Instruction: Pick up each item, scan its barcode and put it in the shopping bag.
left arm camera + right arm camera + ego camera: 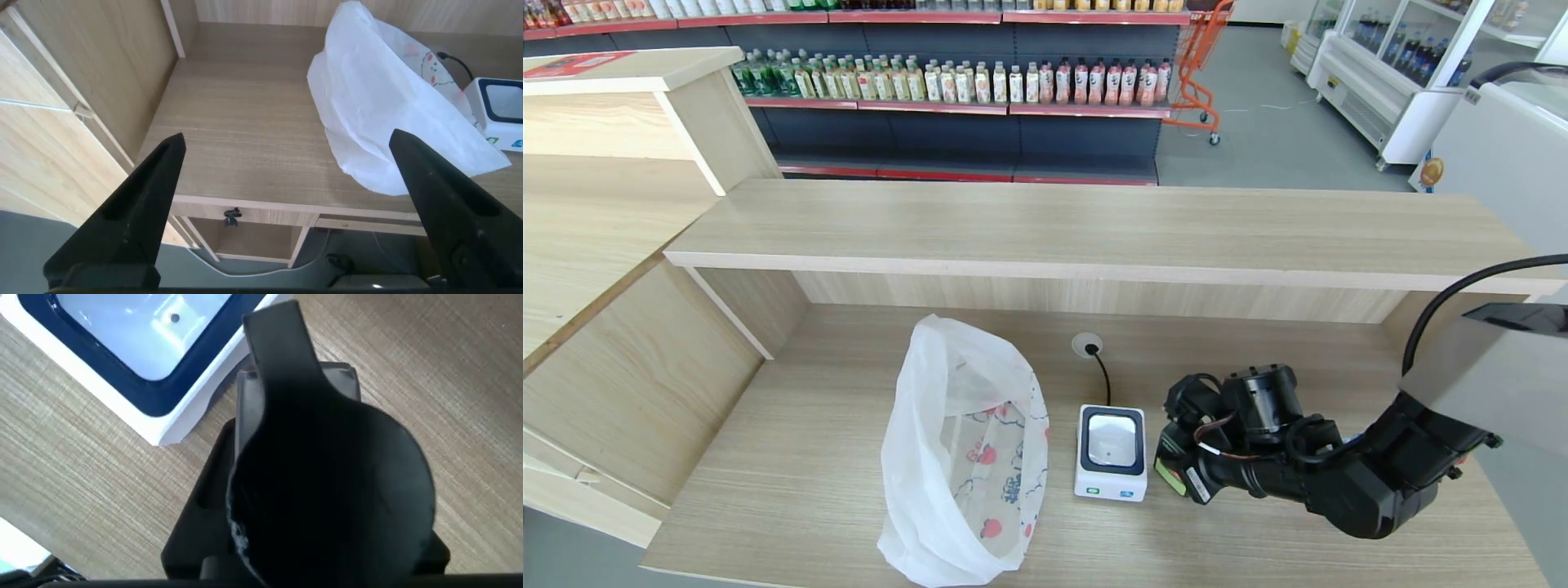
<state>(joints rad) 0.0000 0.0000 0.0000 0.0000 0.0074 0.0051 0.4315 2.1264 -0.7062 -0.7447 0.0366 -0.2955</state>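
Surface (792,490) of pale wood-grain laminate, a checkout counter backed by a raised ledge (1094,229) of the same wood, with a side wing at the robot's left. Shopping bag (964,457), white translucent plastic, stands slumped near the middle of the surface, mouth open and its own printed pattern showing. Scanner (1111,452), white box with a dark-framed window facing up, sits just beside the bag on its right, apart from it; its black cable (1104,377) runs back to a round grommet (1086,344). Right gripper (1180,453) hangs low just to the right of the scanner; it is closed on an item, mostly hidden from view. Left gripper (286,137) is off the near left edge of the surface, fingers (139,220) spread wide with nothing between them. Room beyond: grey floor (1258,147), shelving (947,82) lined with drink bottles, orange trolley (1205,65), white glass-fronted coolers (1388,65).
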